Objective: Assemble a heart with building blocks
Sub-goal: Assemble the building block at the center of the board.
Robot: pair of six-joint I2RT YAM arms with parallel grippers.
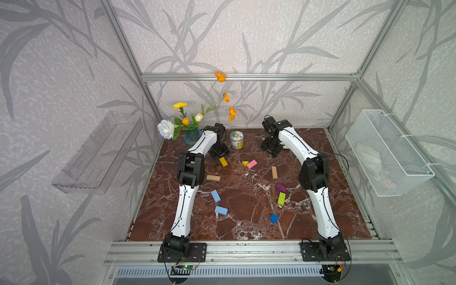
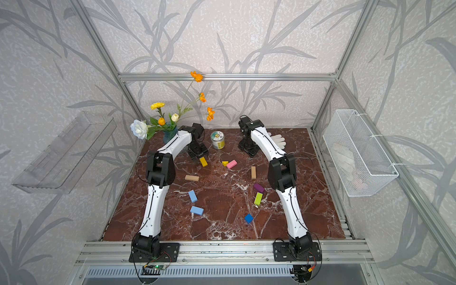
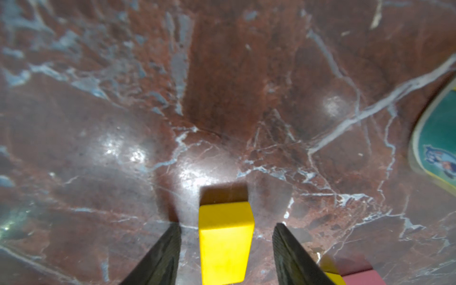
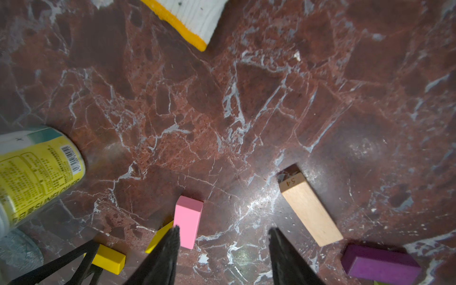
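The left gripper [image 3: 227,225] stood open astride a yellow block [image 3: 225,244], with a gap on either side. The right gripper [image 4: 223,229] was open and empty, the pink block [image 4: 188,219] just beside one finger. The other blocks lay apart in a loose ring on the table [image 1: 246,222], not joined into a heart. The basket [image 1: 404,183] held white cloth [image 1: 370,158], hard to make out. A glove [image 2: 277,140] on the table was partly hidden behind the right arm.

surface: red marble tabletop [image 1: 246,222] | on it: scattered building blocks [image 1: 216,196], tin [image 1: 236,140], vase [image 1: 190,139], glove [image 2: 277,141]
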